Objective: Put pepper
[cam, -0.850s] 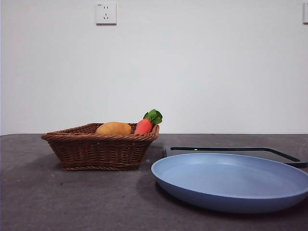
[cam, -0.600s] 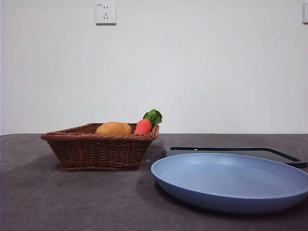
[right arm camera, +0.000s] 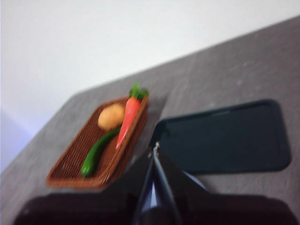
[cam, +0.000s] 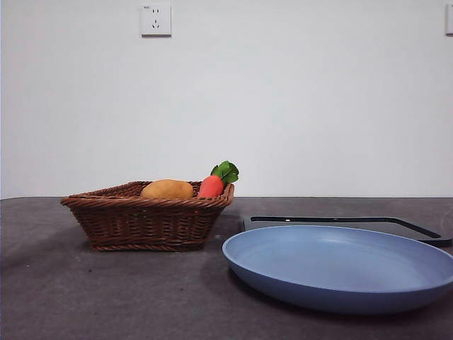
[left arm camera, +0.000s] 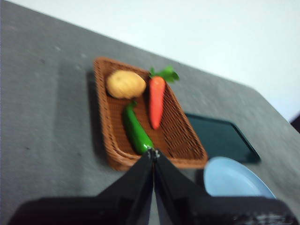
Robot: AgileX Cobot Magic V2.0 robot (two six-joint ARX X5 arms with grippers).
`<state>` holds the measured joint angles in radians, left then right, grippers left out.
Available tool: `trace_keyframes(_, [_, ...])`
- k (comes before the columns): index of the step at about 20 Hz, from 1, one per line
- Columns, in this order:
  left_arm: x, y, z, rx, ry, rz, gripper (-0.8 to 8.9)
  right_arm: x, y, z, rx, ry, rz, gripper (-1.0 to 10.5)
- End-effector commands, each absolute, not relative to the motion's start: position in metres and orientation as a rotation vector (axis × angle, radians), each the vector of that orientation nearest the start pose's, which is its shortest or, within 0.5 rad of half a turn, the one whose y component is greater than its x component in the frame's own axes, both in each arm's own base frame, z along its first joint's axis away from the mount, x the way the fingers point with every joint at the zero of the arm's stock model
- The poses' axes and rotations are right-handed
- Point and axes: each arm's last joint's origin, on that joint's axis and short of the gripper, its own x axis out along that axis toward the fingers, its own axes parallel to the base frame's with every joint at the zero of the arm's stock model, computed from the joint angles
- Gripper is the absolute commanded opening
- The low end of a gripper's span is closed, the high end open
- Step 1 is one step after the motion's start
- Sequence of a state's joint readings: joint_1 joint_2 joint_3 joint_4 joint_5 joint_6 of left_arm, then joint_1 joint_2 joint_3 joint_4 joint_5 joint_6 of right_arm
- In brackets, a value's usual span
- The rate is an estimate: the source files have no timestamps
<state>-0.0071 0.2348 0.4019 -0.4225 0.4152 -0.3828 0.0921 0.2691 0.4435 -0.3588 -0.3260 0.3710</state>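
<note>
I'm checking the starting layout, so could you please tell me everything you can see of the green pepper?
The pepper is long, slender, glossy and dark green, slightly curved, narrowing to a thin end near the potato. It lies flat on the floor of the brown wicker basket, beside the carrot. The front view hides it behind the basket's wall. No gripper touches it; both wrist views look down on it from apart.

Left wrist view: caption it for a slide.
Shut left tool above basket holding pepper, carrot and potato.
</note>
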Motion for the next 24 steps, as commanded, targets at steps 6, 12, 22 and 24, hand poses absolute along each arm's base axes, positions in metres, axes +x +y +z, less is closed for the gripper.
trace_keyframes(6, [0.090, -0.015, 0.277, -0.236, 0.478, -0.504, 0.07, 0.089, 0.020, 0.305, 0.189, 0.475, 0.482, 0.1])
trace_keyframes(12, [0.088, -0.017, 0.294, -0.142, 0.597, -0.583, 0.06, 0.086, 0.020, 0.323, 0.053, 0.646, 0.517, 0.1])
trace_keyframes(22, [0.085, -0.018, 0.303, -0.112, 0.610, -0.603, 3.81, 0.088, 0.020, 0.325, 0.046, 0.740, 0.520, 3.0])
trace_keyframes(24, [0.085, -0.018, 0.303, -0.113, 0.607, -0.603, 3.79, 0.091, 0.021, 0.323, 0.050, 0.757, 0.520, 3.1])
